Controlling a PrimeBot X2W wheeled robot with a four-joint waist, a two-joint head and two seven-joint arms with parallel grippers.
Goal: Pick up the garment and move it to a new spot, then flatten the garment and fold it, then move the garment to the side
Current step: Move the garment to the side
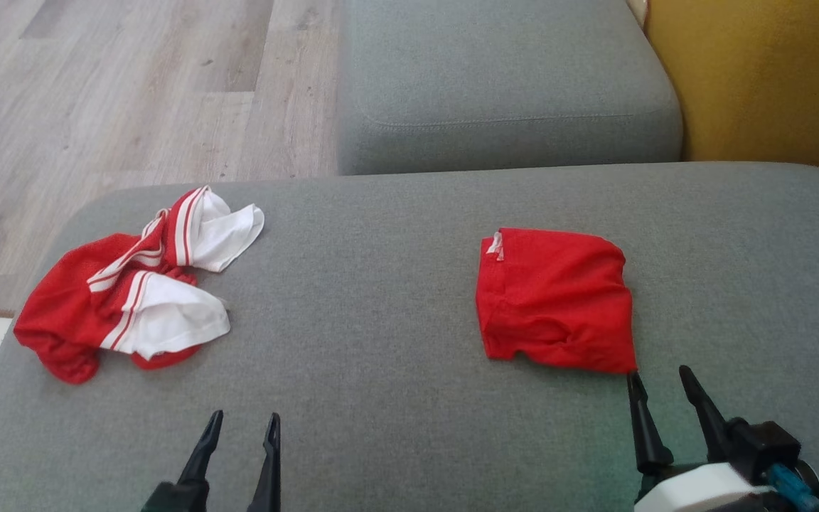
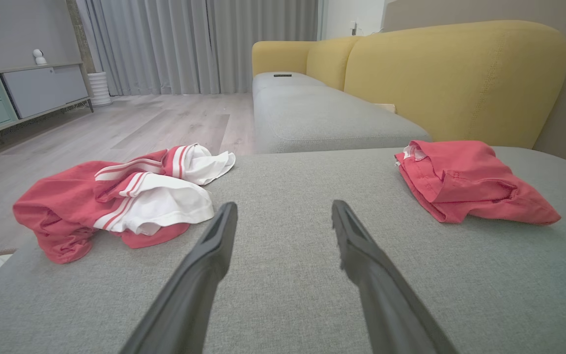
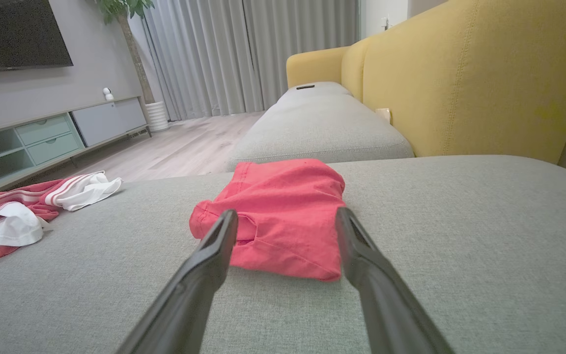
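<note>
left claw (image 1: 246, 414) spread, empty | right claw (image 1: 658, 371) spread (empty too) | folded red garment (image 1: 555, 299) on sofa (image 1: 381, 284)

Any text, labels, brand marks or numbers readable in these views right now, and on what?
No text is readable.
White tag at the corner of the folded red garment: too small and blurred to read.
Red and white garment: stripes, no lettering visible.
</note>
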